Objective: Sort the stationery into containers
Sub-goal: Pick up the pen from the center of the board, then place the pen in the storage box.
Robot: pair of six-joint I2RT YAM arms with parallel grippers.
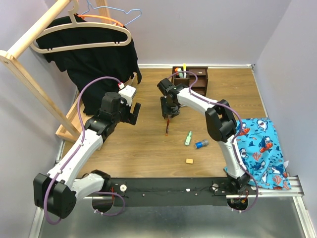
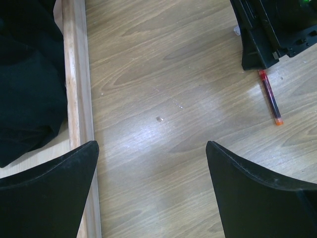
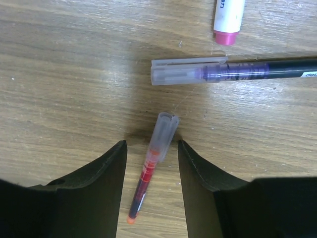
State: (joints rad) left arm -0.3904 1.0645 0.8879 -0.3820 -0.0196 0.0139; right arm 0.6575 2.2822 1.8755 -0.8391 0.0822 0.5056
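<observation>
Pens lie on the light brown wooden table (image 1: 148, 148) in the top view. The right gripper (image 1: 169, 115) points down over one end of the thin red pen with a clear cap (image 1: 167, 128). Near it are the green highlighter (image 1: 188, 138), the small blue-capped tube (image 1: 200, 144) and the tiny orange eraser block (image 1: 189, 160). The dark brown wooden desk organizer (image 1: 198, 79) stands at the back.

From the left wrist, the left gripper (image 2: 151, 148) has its jaws wide apart, with only bare table between them.

From the right wrist, the red pen lies between the two black fingers (image 3: 96, 188). The jaws are partly open, with a small gap on each side. The purple pen with a clear cap (image 3: 233, 71) lies just beyond it
</observation>
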